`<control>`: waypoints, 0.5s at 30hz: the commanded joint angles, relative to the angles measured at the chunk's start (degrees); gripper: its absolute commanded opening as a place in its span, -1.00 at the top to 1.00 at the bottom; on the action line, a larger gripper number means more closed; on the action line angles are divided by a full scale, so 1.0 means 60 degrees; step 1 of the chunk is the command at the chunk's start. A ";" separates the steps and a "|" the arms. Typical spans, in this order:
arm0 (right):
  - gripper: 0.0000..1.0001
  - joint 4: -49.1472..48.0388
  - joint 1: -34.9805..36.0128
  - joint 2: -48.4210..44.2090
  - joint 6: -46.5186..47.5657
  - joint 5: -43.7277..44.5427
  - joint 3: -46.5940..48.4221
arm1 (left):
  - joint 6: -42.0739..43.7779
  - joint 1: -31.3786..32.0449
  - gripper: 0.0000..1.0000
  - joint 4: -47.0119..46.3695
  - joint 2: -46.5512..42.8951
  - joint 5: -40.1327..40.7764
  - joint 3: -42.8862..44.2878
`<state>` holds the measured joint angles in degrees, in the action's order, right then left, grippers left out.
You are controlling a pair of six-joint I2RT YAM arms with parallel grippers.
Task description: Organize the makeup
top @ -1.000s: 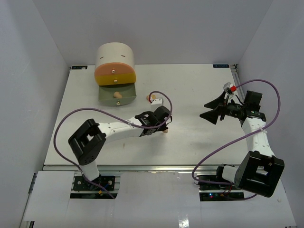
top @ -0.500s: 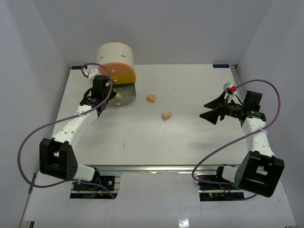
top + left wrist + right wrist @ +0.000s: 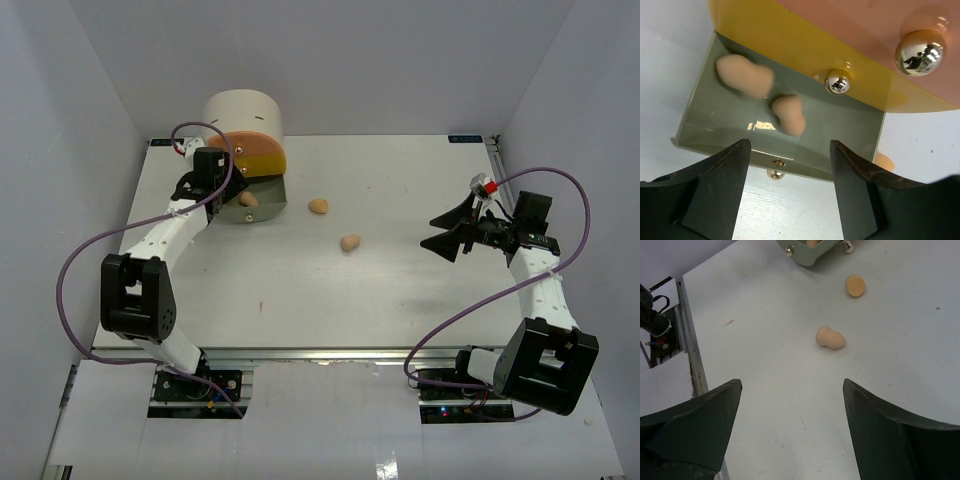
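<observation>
**Four sponges counted: two in the drawer, two on the table**

At the left, the left gripper [image 3: 790, 152] hangs over the open green drawer [image 3: 715, 120] of the round cream drawer unit [image 3: 243, 112]. Its two jaws are spread apart with nothing between them. The unit shows three fronts: an orange front [image 3: 860, 30], a yellow front [image 3: 770, 35] and the green one, pulled out. Three gold ball knobs [image 3: 838, 82] show in the left wrist view.

Two tan sponges lie inside the green drawer, just beside each other: one sponge [image 3: 744, 75] is toward its left side and the second sponge [image 3: 790, 115] is near the middle.

Further right, on the white table [image 3: 300, 290], lie two more tan sponges, apart from each other. A third sponge [image 3: 318, 206] sits near the drawer's right side, and a fourth sponge [image 3: 350, 242] lies closer to the arms and more to the right.

At the far right, the right gripper [image 3: 447, 228] hovers above the table, well apart from both loose sponges. It points toward them with its two jaws wide and empty.
</observation>
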<state>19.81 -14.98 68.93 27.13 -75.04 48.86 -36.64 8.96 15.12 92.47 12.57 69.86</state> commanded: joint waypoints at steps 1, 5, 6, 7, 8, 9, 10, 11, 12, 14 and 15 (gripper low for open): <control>-0.76 0.0185 0.0284 -0.0047 0.0287 0.0229 -0.0127 | 0.0097 -0.0269 -0.53 -0.0236 -0.0198 -0.0901 0.0353; -0.79 0.0622 0.1850 0.0080 0.1144 0.1743 -0.0050 | 0.0753 -0.0428 -0.59 -0.0463 -0.1154 -0.1900 -0.0046; -0.80 0.0692 0.2523 0.0199 0.1357 0.2286 0.0019 | 0.1008 -0.0444 -0.61 -0.0522 -0.1509 -0.2321 -0.0220; -0.82 0.0767 0.3251 0.0341 0.1519 0.3021 0.0113 | 0.1273 -0.0453 -0.62 -0.0598 -0.1887 -0.2943 -0.0427; -0.84 0.0761 0.3970 0.0593 0.1588 0.3955 0.0261 | 0.1418 -0.0454 -0.64 -0.0693 -0.2130 -0.3585 -0.0754; -0.85 0.0738 0.4536 0.0851 0.1653 0.5004 0.0418 | 0.1600 -0.0454 -0.65 -0.0790 -0.2629 -0.4101 -0.1104; -0.87 0.0705 0.4999 0.1109 0.1718 0.6126 0.0579 | 0.1810 -0.0454 -0.66 -0.0887 -0.3304 -0.4531 -0.1468; -0.92 0.0680 0.5430 0.1415 0.1763 0.6839 0.0882 | 0.1906 -0.0454 -0.74 -0.1057 -0.3863 -0.4849 -0.1915; -0.97 0.0656 0.5852 0.1733 0.1803 0.7441 0.1223 | 0.1971 -0.0454 -0.85 -0.1248 -0.4390 -0.5137 -0.2384; -0.85 0.0733 0.6216 0.2570 0.2084 0.8342 0.1800 | 0.2135 -0.0476 -0.91 -0.1492 -0.5737 -0.5243 -0.3616; -0.81 0.0829 0.6374 0.3098 0.2304 0.8718 0.2147 | 0.2281 -0.0486 -0.96 -0.1521 -0.6462 -0.5195 -0.4260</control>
<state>24.02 19.67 80.23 35.89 -41.39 53.86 -27.69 6.18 9.45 67.73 -11.17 55.03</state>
